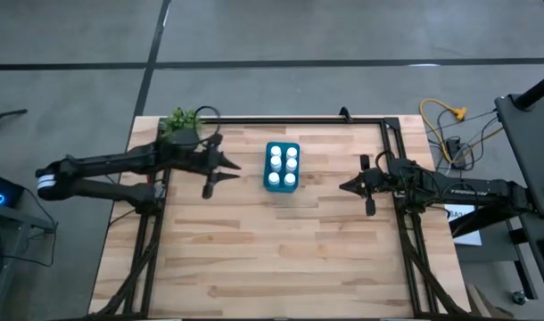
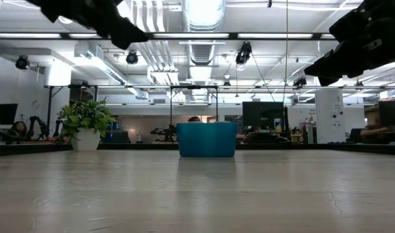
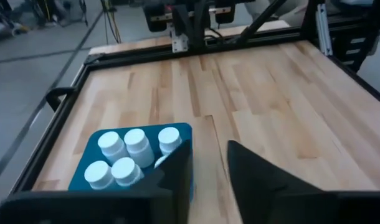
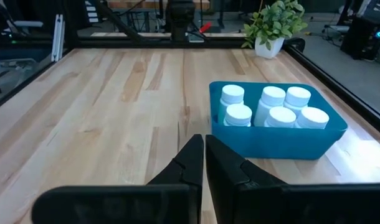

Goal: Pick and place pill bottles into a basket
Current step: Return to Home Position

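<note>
While left pincer (image 3: 209, 152) gapes and right pincer (image 4: 204, 140) seems closed, wooden table (image 1: 281, 259) bears basket (image 4: 271, 140), plant (image 4: 274, 22).

Built slim, black and jointed: left arm (image 1: 120, 163) banded white near its outer end, right arm (image 1: 468, 189) marked with small white lettering. Tipped with matte black, wedge-shaped fingers (image 3: 177, 180).
</note>
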Controlling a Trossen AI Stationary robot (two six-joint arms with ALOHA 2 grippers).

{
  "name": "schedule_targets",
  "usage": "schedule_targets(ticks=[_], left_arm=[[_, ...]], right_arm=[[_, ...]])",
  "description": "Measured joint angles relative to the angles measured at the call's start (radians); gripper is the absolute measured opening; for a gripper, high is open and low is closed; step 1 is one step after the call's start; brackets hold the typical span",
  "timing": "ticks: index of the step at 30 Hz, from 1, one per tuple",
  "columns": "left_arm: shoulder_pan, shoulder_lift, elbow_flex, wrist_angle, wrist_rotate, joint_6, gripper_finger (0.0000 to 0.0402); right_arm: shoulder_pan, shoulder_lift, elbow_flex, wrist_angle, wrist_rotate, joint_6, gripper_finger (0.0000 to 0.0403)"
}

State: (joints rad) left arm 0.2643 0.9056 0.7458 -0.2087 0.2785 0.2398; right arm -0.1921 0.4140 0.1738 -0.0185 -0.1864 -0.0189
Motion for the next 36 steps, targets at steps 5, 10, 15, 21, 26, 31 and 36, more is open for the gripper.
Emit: schedule_targets(ticks=[5, 10, 15, 21, 26, 31, 36], left_arm=[[-0.017, -0.122, -0.093, 0.018, 0.002, 0.001, 0.0016], [-0.039, -0.242, -0.161, 0.017, 0.003, 0.001, 0.0007], [-0.064, -0.353, -0.240, 0.031, 0.005, -0.018, 0.0007], [-0.070, -0.444, -0.356, 0.078, 0.005, -0.051, 0.0007], [-0.071, -0.536, -0.427, 0.074, 0.001, -0.052, 0.0008], [-0.070, -0.649, -0.442, 0.007, -0.032, -0.054, 0.0008], [-0.070, -0.764, -0.465, -0.054, -0.051, -0.090, 0.0008]], right_arm=[[0.000, 0.000, 0.000, 0.000, -0.044, -0.014, 0.0008], [0.000, -0.003, 0.000, 0.026, -0.068, -0.005, 0.0008], [0.000, -0.009, 0.000, 0.056, -0.083, -0.013, 0.0008], [0.000, -0.009, 0.000, 0.064, -0.084, -0.027, 0.0008], [0.000, -0.035, 0.000, 0.080, -0.080, -0.011, 0.0008], [-0.001, -0.091, 0.000, 0.076, -0.076, -0.021, 0.0008], [-0.002, -0.154, 0.000, 0.047, -0.015, -0.018, 0.0008]])
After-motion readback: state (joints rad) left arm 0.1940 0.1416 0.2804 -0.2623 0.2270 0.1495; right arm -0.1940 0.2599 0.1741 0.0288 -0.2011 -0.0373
